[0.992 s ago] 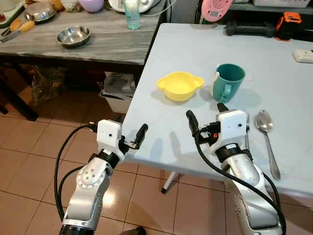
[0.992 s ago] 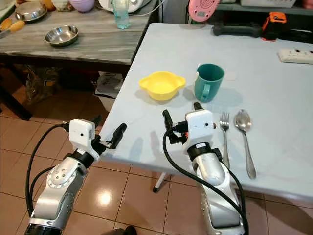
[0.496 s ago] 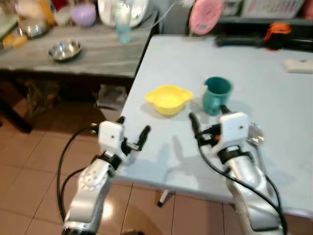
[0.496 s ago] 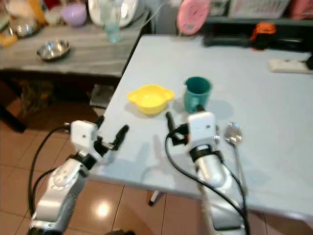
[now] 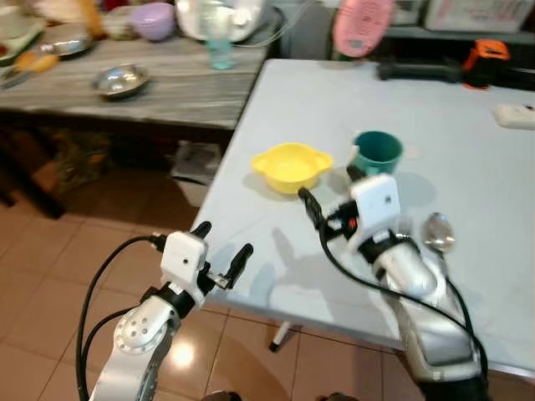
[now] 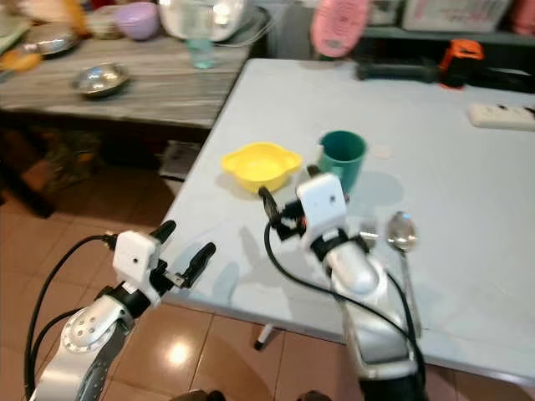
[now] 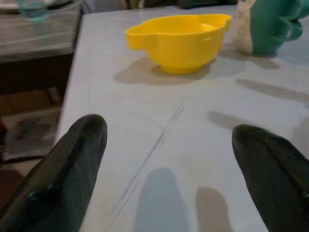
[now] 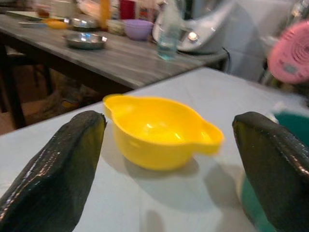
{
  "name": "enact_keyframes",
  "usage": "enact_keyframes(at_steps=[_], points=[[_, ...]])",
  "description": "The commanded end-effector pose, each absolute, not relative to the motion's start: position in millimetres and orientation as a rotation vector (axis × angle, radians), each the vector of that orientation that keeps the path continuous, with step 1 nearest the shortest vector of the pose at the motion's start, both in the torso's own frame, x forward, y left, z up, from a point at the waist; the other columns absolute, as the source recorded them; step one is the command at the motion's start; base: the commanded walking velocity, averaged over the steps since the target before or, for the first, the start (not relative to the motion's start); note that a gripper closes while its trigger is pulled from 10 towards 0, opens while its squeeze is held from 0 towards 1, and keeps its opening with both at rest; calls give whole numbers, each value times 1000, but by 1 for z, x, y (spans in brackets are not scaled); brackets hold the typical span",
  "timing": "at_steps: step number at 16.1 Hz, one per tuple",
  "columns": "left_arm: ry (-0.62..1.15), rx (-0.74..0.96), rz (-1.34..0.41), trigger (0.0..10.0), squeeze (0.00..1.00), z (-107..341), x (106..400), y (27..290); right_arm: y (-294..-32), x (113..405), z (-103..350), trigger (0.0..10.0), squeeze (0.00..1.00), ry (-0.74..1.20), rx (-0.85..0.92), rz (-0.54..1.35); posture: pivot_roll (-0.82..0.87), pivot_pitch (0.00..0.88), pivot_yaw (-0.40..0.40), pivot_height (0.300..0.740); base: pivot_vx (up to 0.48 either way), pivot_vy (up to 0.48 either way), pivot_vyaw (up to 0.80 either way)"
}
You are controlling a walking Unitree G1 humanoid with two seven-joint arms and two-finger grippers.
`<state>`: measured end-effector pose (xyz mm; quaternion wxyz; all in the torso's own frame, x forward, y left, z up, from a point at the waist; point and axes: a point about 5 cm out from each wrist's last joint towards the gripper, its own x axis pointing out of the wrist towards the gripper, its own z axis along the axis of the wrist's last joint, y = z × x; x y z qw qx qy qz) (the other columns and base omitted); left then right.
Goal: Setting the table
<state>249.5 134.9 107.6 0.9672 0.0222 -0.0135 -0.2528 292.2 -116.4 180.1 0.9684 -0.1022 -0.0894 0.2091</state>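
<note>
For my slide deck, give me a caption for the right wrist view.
Open right gripper faces a yellow bowl on the table, teal cup beside it.

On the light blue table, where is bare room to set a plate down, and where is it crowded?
Bare: the table's far stretch behind the yellow bowl and green mug, and the near-left corner before the bowl, by the left gripper. Crowded: bowl, mug, spoon and the right gripper, jaws open.

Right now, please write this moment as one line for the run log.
right gripper: open, above table, facing yellow bowl | left gripper: open, at table edge | teal mug: beside bowl | spoon: on table
</note>
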Motion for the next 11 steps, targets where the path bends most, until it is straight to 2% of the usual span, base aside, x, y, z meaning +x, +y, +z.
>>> enact_keyframes(at_steps=[1,5,11], points=[[-22,59,-516,10000,0,109,246,140,-115,298,177,10000,0,-148,-217,464,-30,181,69,740,0,0,0],[-13,60,-518,10000,0,111,237,141,-111,330,179,10000,0,-76,-352,558,5,200,59,740,0,0,0],[3,46,-511,10000,0,114,227,143,-92,356,190,10000,0,-47,-452,743,36,232,47,740,0,0,0]])
